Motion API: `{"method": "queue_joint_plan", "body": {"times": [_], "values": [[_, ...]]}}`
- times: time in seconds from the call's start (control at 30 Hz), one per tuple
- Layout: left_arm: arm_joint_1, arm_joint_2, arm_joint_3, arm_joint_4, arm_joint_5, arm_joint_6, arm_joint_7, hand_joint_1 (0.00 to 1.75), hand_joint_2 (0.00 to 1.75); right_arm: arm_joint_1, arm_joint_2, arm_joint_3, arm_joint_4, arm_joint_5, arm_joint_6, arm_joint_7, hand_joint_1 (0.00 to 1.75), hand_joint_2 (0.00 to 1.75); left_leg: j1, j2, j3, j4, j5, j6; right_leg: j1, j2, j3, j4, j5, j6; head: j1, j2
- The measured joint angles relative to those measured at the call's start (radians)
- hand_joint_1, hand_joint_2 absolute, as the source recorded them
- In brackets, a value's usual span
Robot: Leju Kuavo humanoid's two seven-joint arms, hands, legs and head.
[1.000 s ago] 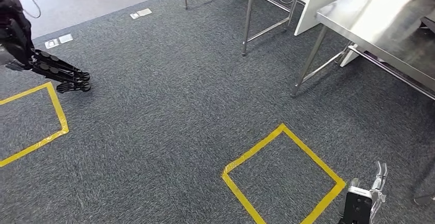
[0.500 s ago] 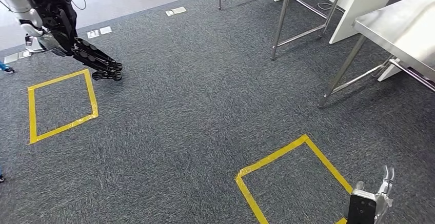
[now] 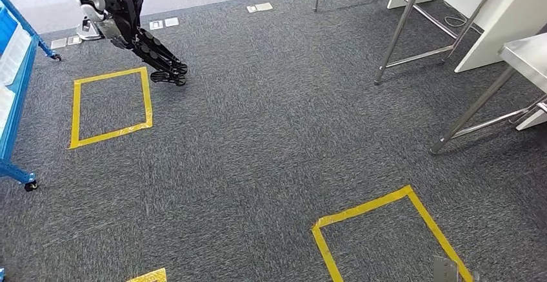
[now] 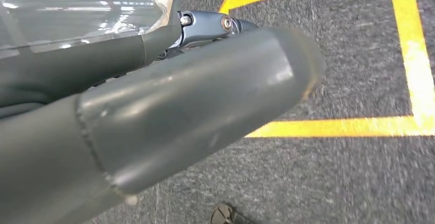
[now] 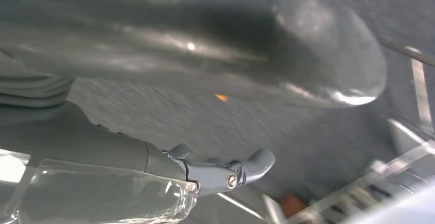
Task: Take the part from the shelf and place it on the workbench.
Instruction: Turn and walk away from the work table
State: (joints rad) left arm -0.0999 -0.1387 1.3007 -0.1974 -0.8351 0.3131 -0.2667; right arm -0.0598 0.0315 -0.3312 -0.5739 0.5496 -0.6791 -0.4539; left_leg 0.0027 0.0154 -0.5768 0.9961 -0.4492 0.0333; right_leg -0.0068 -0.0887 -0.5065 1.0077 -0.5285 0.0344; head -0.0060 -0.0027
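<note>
Bright even light, wrist views blurred

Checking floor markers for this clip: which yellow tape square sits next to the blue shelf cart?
The far-left yellow square, whole in the head view, beside the blue cart. The other square lies near the steel tables, cut by the picture's bottom edge.

Grey speckled carpet (image 3: 271, 133), yellow tape squares (image 3: 109, 108), blue shelf (image 3: 13, 101).

Floor: dark grey carpet (image 3: 258, 140) with yellow tape squares at 10 o'clock (image 3: 109, 106) and 5 o'clock (image 3: 387, 230). Steel-legged tables (image 3: 413, 30) at 1–2 o'clock. Blue wheeled rack (image 3: 13, 101) at 9 o'clock.
</note>
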Motion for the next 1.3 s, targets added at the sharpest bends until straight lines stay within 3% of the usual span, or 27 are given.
{"method": "queue_joint_plan", "body": {"times": [0.1, 0.17, 0.2, 0.23, 0.3, 0.37, 0.43, 0.5, 0.57, 0.63, 0.67, 0.7, 0.77, 0.83, 0.9, 0.97, 1.03, 1.1, 1.17, 1.2, 1.23, 1.3], "values": [[-0.004, 0.000, -0.006, 0.000, 0.000, 0.005, 0.004, 0.00, 0.00, -0.015, -0.002, -0.038, 0.086, 0.025, -0.001, 0.040, 0.00, 0.00, 0.002, -0.029, 0.000, -0.005, 0.007, 0.013, -0.006, 0.073, -0.083, 0.177, -0.080, -0.007, 0.004, 0.000], [-0.004, -0.001, -0.006, 0.000, 0.001, 0.029, 0.017, 0.00, 0.00, -0.014, -0.008, -0.056, 0.144, 0.076, 0.000, 0.149, 0.00, 0.00, 0.000, -0.057, -0.001, -0.004, 0.007, 0.014, -0.006, 0.084, -0.134, 0.274, -0.105, -0.003, 0.004, 0.000], [-0.003, -0.002, -0.006, 0.000, 0.001, 0.049, 0.027, 0.00, 0.00, -0.012, -0.009, -0.060, 0.174, 0.108, 0.000, 0.216, 0.00, 0.00, 0.000, -0.071, 0.000, -0.004, 0.007, 0.014, -0.006, 0.086, -0.135, 0.269, -0.094, 0.005, 0.005, 0.000], [-0.002, -0.004, -0.006, 0.000, 0.000, 0.072, 0.038, 0.00, 0.00, -0.009, -0.010, -0.063, 0.202, 0.142, 0.001, 0.286, 0.00, 0.00, 0.000, -0.085, 0.000, -0.003, 0.007, 0.014, -0.007, 0.089, -0.115, 0.222, -0.068, 0.014, 0.005, 0.000], [-0.001, -0.006, -0.006, 0.000, -0.001, 0.118, 0.059, 0.00, 0.00, -0.001, -0.010, -0.062, 0.252, 0.196, 0.022, 0.410, 0.00, 0.00, -0.001, -0.111, 0.000, 0.002, 0.006, 0.009, -0.015, 0.122, -0.051, 0.074, -0.006, 0.028, 0.005, 0.000], [0.000, -0.008, -0.006, 0.000, 0.000, 0.149, 0.078, 0.00, 0.00, 0.004, -0.006, -0.061, 0.293, 0.218, 0.071, 0.513, 0.00, 0.00, -0.004, -0.130, -0.004, 0.007, 0.005, 0.000, -0.017, 0.148, -0.017, -0.005, 0.022, 0.022, 0.005, 0.000], [0.002, -0.010, -0.005, 0.000, 0.007, 0.153, 0.099, 0.00, 0.00, 0.008, 0.005, -0.060, 0.319, 0.222, 0.135, 0.613, 0.00, 0.00, -0.003, -0.145, -0.011, 0.007, 0.008, -0.012, -0.012, 0.135, -0.015, -0.008, 0.026, 0.005, 0.005, 0.000], [0.006, -0.013, -0.003, 0.001, 0.014, 0.142, 0.118, 0.00, 0.00, 0.009, 0.021, -0.061, 0.333, 0.224, 0.191, 0.709, 0.00, 0.00, -0.001, -0.117, -0.022, 0.026, -0.005, -0.022, -0.014, 0.116, -0.013, -0.010, 0.032, -0.010, 0.004, 0.000], [0.006, -0.016, -0.002, 0.002, 0.022, 0.135, 0.129, 0.00, 0.00, 0.012, 0.035, -0.060, 0.344, 0.227, 0.217, 0.764, 0.00, 0.00, -0.001, -0.057, -0.061, 0.113, -0.060, -0.030, -0.013, 0.093, -0.012, -0.013, 0.033, -0.023, -0.001, 0.000], [0.005, -0.020, 0.001, 0.002, 0.028, 0.140, 0.137, 0.00, 0.00, 0.017, 0.044, -0.060, 0.354, 0.234, 0.226, 0.783, 0.00, 0.00, 0.002, -0.028, -0.124, 0.246, -0.126, -0.037, -0.008, 0.066, -0.014, -0.013, 0.032, -0.030, -0.004, 0.000], [0.006, -0.022, 0.003, 0.002, 0.031, 0.143, 0.141, 0.00, 0.00, 0.019, 0.046, -0.060, 0.357, 0.238, 0.228, 0.785, 0.00, 0.00, 0.004, -0.025, -0.144, 0.290, -0.139, -0.038, -0.006, 0.052, -0.015, -0.012, 0.031, -0.031, -0.004, 0.000], [0.008, -0.024, 0.005, 0.002, 0.034, 0.145, 0.144, 0.00, 0.00, 0.020, 0.047, -0.059, 0.359, 0.242, 0.229, 0.786, 0.00, 0.00, 0.005, -0.022, -0.145, 0.297, -0.133, -0.039, -0.006, 0.039, -0.016, -0.012, 0.031, -0.031, -0.004, 0.000], [0.011, -0.026, 0.008, 0.002, 0.037, 0.148, 0.148, 0.00, 0.00, 0.018, 0.049, -0.058, 0.361, 0.247, 0.231, 0.786, 0.00, 0.00, 0.008, -0.002, -0.084, 0.195, -0.080, -0.039, -0.005, 0.016, -0.017, -0.012, 0.028, -0.031, -0.004, 0.000], [0.008, -0.030, 0.011, 0.002, 0.038, 0.148, 0.148, 0.00, 0.00, 0.015, 0.050, -0.057, 0.362, 0.248, 0.232, 0.786, 0.00, 0.00, 0.006, 0.040, -0.006, 0.064, -0.038, -0.034, 0.001, -0.002, -0.010, -0.012, 0.023, -0.027, -0.003, 0.000], [0.005, -0.033, 0.013, 0.002, 0.038, 0.148, 0.148, 0.00, 0.00, 0.012, 0.050, -0.056, 0.363, 0.249, 0.233, 0.786, 0.00, 0.00, 0.000, 0.055, 0.018, 0.020, -0.032, -0.025, 0.006, -0.019, 0.000, -0.013, 0.018, -0.017, -0.001, 0.000], [0.006, -0.035, 0.016, 0.002, 0.039, 0.147, 0.148, 0.00, 0.00, 0.009, 0.051, -0.054, 0.363, 0.250, 0.233, 0.786, 0.00, 0.00, -0.003, 0.031, 0.016, 0.014, -0.027, -0.010, 0.004, -0.033, 0.006, -0.013, 0.014, -0.006, 0.000, 0.000], [0.006, -0.037, 0.020, 0.002, 0.041, 0.139, 0.148, 0.00, 0.00, 0.007, 0.053, -0.051, 0.364, 0.252, 0.231, 0.780, 0.00, 0.00, -0.001, 0.011, 0.017, 0.005, -0.016, 0.006, 0.000, 0.001, -0.008, 0.024, -0.011, -0.002, 0.003, 0.000], [0.006, -0.038, 0.022, 0.002, 0.042, 0.123, 0.142, 0.00, 0.00, 0.009, 0.053, -0.049, 0.365, 0.257, 0.225, 0.767, 0.00, 0.00, 0.000, -0.011, 0.016, 0.002, -0.010, 0.015, -0.003, 0.058, -0.059, 0.135, -0.067, -0.008, 0.005, 0.000], [0.006, -0.039, 0.023, 0.002, 0.042, 0.110, 0.133, 0.00, 0.00, 0.012, 0.049, -0.049, 0.367, 0.262, 0.217, 0.751, 0.00, 0.00, -0.002, -0.039, 0.013, 0.002, -0.008, 0.018, -0.005, 0.081, -0.122, 0.261, -0.107, -0.007, 0.005, 0.000], [0.006, -0.040, 0.023, 0.002, 0.042, 0.107, 0.129, 0.00, 0.00, 0.013, 0.046, -0.049, 0.367, 0.264, 0.212, 0.742, 0.00, 0.00, -0.002, -0.055, 0.013, 0.003, -0.008, 0.018, -0.005, 0.085, -0.136, 0.282, -0.106, -0.002, 0.005, 0.000], [0.007, -0.041, 0.023, 0.002, 0.042, 0.106, 0.126, 0.00, 0.00, 0.014, 0.043, -0.049, 0.368, 0.267, 0.208, 0.733, 0.00, 0.00, -0.003, -0.069, 0.015, 0.003, -0.008, 0.018, -0.005, 0.088, -0.129, 0.258, -0.085, 0.007, 0.006, 0.000], [0.006, -0.043, 0.023, 0.002, 0.042, 0.107, 0.124, 0.00, 0.00, 0.012, 0.038, -0.048, 0.368, 0.271, 0.203, 0.721, 0.00, 0.00, -0.002, -0.095, 0.018, 0.005, -0.008, 0.016, -0.010, 0.114, -0.071, 0.118, -0.018, 0.024, 0.006, 0.000]]}}
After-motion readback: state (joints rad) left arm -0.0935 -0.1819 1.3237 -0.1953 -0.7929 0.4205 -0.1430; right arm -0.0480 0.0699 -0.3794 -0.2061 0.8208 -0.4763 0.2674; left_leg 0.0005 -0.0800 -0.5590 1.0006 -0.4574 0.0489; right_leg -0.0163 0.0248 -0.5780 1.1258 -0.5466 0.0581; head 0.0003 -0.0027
